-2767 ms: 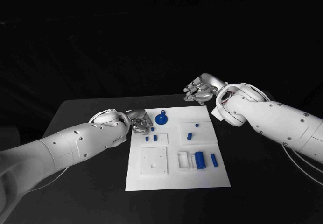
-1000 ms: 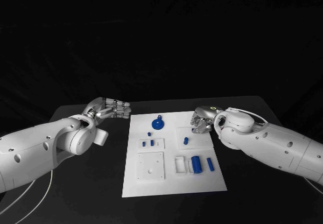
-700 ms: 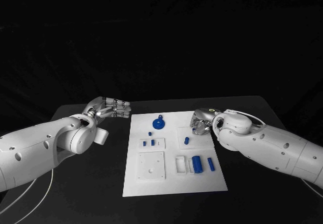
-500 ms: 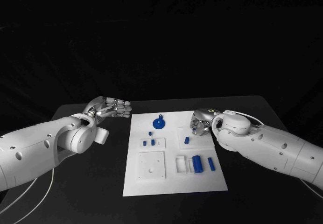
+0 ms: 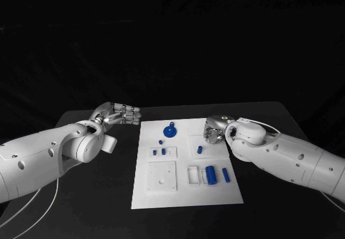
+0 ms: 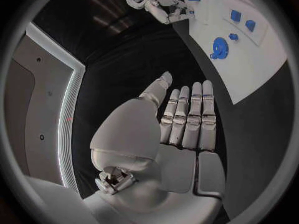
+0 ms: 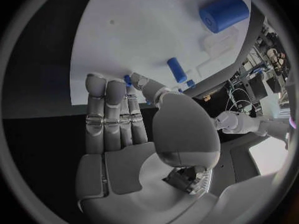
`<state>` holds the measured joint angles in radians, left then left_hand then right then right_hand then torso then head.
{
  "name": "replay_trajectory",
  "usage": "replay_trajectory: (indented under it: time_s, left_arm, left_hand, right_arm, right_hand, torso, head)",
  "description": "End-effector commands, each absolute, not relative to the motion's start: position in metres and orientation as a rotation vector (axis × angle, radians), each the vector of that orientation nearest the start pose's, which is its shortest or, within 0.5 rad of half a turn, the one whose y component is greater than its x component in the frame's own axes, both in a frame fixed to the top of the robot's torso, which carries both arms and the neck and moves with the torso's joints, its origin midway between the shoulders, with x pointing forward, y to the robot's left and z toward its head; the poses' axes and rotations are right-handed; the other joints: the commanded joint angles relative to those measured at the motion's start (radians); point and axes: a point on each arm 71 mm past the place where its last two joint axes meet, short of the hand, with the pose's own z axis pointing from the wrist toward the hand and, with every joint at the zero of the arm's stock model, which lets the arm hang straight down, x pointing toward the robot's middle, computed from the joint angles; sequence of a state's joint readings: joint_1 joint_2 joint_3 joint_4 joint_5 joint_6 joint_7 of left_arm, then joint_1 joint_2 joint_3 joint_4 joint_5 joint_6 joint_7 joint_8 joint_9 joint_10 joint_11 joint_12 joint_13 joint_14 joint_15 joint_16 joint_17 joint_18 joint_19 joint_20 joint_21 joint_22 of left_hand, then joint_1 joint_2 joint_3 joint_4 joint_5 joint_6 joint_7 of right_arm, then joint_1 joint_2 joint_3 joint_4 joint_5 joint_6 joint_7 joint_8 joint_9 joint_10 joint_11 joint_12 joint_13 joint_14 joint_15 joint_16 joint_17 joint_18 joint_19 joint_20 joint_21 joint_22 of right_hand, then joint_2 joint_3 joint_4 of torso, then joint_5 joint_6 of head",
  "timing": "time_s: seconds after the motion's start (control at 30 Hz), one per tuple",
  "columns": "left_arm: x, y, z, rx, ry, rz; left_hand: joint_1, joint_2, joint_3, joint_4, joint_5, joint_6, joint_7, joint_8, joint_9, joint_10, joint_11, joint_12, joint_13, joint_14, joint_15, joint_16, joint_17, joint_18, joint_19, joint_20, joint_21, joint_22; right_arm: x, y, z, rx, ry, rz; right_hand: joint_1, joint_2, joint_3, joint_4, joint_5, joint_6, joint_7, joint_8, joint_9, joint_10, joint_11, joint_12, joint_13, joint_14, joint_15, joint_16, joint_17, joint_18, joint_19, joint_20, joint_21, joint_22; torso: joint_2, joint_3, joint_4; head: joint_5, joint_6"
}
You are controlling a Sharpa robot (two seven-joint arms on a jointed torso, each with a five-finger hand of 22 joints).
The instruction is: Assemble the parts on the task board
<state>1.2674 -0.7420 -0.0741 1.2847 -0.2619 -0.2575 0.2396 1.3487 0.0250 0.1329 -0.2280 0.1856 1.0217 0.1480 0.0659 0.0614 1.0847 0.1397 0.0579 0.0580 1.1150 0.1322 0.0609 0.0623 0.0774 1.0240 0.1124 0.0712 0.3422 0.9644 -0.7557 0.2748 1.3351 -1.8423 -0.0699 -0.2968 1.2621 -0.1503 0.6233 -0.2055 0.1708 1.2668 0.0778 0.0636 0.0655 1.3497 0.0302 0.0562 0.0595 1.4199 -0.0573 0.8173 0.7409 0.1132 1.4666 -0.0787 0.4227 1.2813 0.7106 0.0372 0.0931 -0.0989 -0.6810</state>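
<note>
Blue cylinder (image 5: 211, 174) lies beside the task board (image 5: 185, 191) recess (image 5: 193, 175).

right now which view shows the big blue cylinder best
The right wrist view: the big blue cylinder is close, its round end face plain. The head view shows it small on the task board; the left wrist view does not help.

table (image 5: 86, 199): black, flat, big; its far edge shows against the dark
cable (image 5: 32, 205): thin and pale, lying in a curve on the table on the left side
</note>
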Motion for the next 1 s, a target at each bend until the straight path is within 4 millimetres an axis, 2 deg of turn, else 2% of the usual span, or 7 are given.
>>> replay_trajectory:
  time_s: [0.03, 0.2, 0.47, 0.53, 0.73, 0.87, 1.0]
  left_arm:
    - [0.538, 0.223, -0.174, -0.882, 1.568, -1.315]
    - [0.538, 0.224, -0.175, -0.884, 1.569, -1.312]
    - [0.539, 0.226, -0.175, -0.888, 1.569, -1.305]
    - [0.538, 0.226, -0.175, -0.889, 1.57, -1.307]
    - [0.538, 0.226, -0.175, -0.893, 1.57, -1.307]
    - [0.539, 0.226, -0.175, -0.894, 1.569, -1.307]
    - [0.539, 0.226, -0.175, -0.896, 1.567, -1.306]
  left_hand:
    - [0.0, 0.006, 0.005, -0.005, 0.006, 0.007, 0.0, 0.002, 0.001, 0.005, 0.0, 0.001, -0.001, 0.006, -0.002, 0.0, 0.0, 0.018, 0.005, -0.001, 0.004, -0.001]
    - [-0.001, 0.006, 0.005, -0.006, 0.006, 0.007, 0.0, 0.002, 0.001, 0.004, 0.001, 0.001, -0.001, 0.005, -0.002, 0.0, 0.0, 0.017, 0.004, -0.001, 0.004, -0.001]
    - [0.0, 0.004, 0.007, -0.008, 0.006, 0.007, 0.001, 0.002, 0.0, -0.002, 0.003, 0.001, -0.001, 0.002, -0.001, 0.0, 0.0, 0.017, 0.002, 0.0, 0.005, -0.002]
    - [-0.002, 0.005, 0.006, -0.006, 0.006, 0.007, 0.001, 0.002, 0.0, -0.002, 0.003, 0.001, -0.001, 0.002, 0.0, 0.0, 0.0, 0.016, 0.002, 0.0, 0.005, -0.002]
    - [-0.002, 0.006, 0.007, -0.005, 0.007, 0.006, 0.001, 0.002, 0.0, -0.004, 0.003, 0.001, -0.001, 0.001, 0.0, 0.0, 0.0, 0.017, 0.001, 0.0, 0.005, -0.002]
    - [-0.002, 0.006, 0.007, -0.005, 0.007, 0.006, 0.001, 0.002, 0.0, -0.004, 0.003, 0.001, -0.001, 0.001, 0.0, 0.0, 0.0, 0.017, 0.001, 0.0, 0.005, -0.002]
    - [-0.002, 0.006, 0.007, -0.005, 0.007, 0.006, 0.001, 0.002, 0.0, -0.004, 0.003, 0.001, -0.001, 0.001, 0.0, 0.0, 0.0, 0.017, 0.001, 0.0, 0.005, -0.002]
  right_arm:
    - [0.513, -0.234, -0.227, -0.221, 1.791, 0.171]
    - [0.513, -0.233, -0.227, -0.231, 1.779, 0.155]
    - [0.513, -0.228, -0.222, -0.229, 1.719, 0.165]
    - [0.512, -0.226, -0.221, -0.227, 1.702, 0.172]
    - [0.51, -0.226, -0.215, -0.213, 1.67, 0.19]
    - [0.51, -0.226, -0.207, -0.197, 1.645, 0.208]
    - [0.511, -0.226, -0.199, -0.179, 1.626, 0.228]
  right_hand:
    - [0.01, 0.017, 0.009, -0.015, -0.004, 0.01, 0.0, 0.0, 0.001, 0.017, -0.008, 0.006, 0.004, 0.001, -0.007, -0.001, 0.001, 0.011, 0.04, -0.008, 0.006, 0.004]
    - [0.029, 0.014, 0.036, -0.038, -0.018, 0.008, 0.001, 0.0, 0.001, 0.02, -0.004, 0.006, 0.004, 0.002, -0.004, -0.001, 0.004, 0.018, 0.037, -0.006, 0.012, 0.016]
    - [0.047, 0.01, 0.076, -0.041, -0.108, 0.024, -0.005, 0.0, 0.003, 0.041, -0.008, 0.006, 0.005, 0.01, -0.01, -0.004, 0.005, 0.023, 0.04, -0.008, 0.033, 0.035]
    - [0.049, 0.005, 0.086, -0.039, -0.12, 0.026, -0.006, 0.0, 0.003, 0.044, -0.009, 0.006, 0.004, 0.013, -0.012, -0.006, 0.004, 0.022, 0.041, -0.011, 0.036, 0.038]
    - [0.05, 0.004, 0.083, -0.035, -0.122, 0.029, -0.007, 0.0, 0.003, 0.047, -0.011, 0.005, 0.003, 0.016, -0.014, -0.01, 0.005, 0.019, 0.043, -0.014, 0.038, 0.038]
    - [0.051, 0.002, 0.083, -0.028, -0.122, 0.031, -0.008, 0.0, 0.003, 0.047, -0.011, 0.005, 0.003, 0.019, -0.014, -0.014, 0.007, 0.017, 0.043, -0.016, 0.041, 0.039]
    - [0.051, 0.001, 0.082, -0.027, -0.122, 0.031, -0.008, 0.0, 0.003, 0.048, -0.012, 0.005, 0.003, 0.019, -0.015, -0.015, 0.007, 0.017, 0.044, -0.016, 0.042, 0.039]
  torso:
    - [0.0, -0.0001, 0.0008]
    - [0.0, -0.0007, 0.0005]
    - [0.0, -0.0002, 0.0006]
    - [0.0, 0.0, 0.0006]
    - [-0.001, 0.0007, -0.0036]
    - [0.0, -0.0005, -0.0027]
    - [-0.002, 0.001, -0.003]
  head:
    - [-0.001, -0.001]
    - [-0.002, -0.003]
    - [-0.001, -0.003]
    - [-0.001, -0.004]
    - [0.002, -0.002]
    - [-0.001, 0.001]
    - [-0.003, 0.002]
